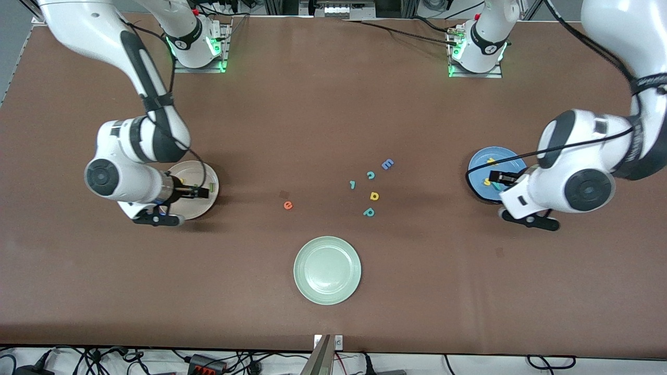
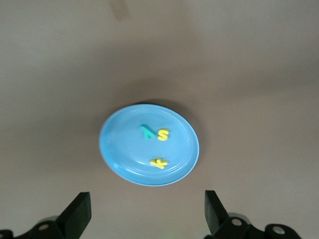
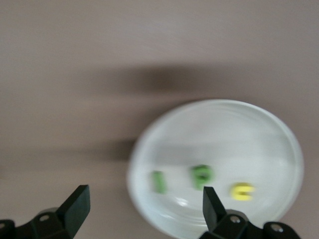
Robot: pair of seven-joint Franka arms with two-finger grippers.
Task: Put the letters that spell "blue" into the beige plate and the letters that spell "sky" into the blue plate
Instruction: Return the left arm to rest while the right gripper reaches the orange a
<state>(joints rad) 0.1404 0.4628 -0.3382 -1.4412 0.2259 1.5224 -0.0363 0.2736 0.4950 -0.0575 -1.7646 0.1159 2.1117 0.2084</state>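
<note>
A smooth, round pale green plate [image 1: 327,270] with a raised rim lies nearest the camera on the matte brown desk [image 1: 333,104]. Farther back, small foam letters lie scattered: an orange e [image 1: 287,205], teal p [image 1: 369,212], yellow a [image 1: 374,196], teal c [image 1: 370,175] and blue E [image 1: 387,164]. The blue plate [image 2: 119,144] holds a teal y [image 2: 146,132], yellow s [image 2: 163,134] and yellow k [image 2: 158,163]; the left pincer [image 2: 147,211] hangs over it, released. The beige plate [image 3: 259,129] holds a green l [image 3: 158,181], green b [image 3: 202,176] and yellow u [image 3: 242,191]; the right pincer [image 3: 144,209] hangs over it, spread wide.
</note>
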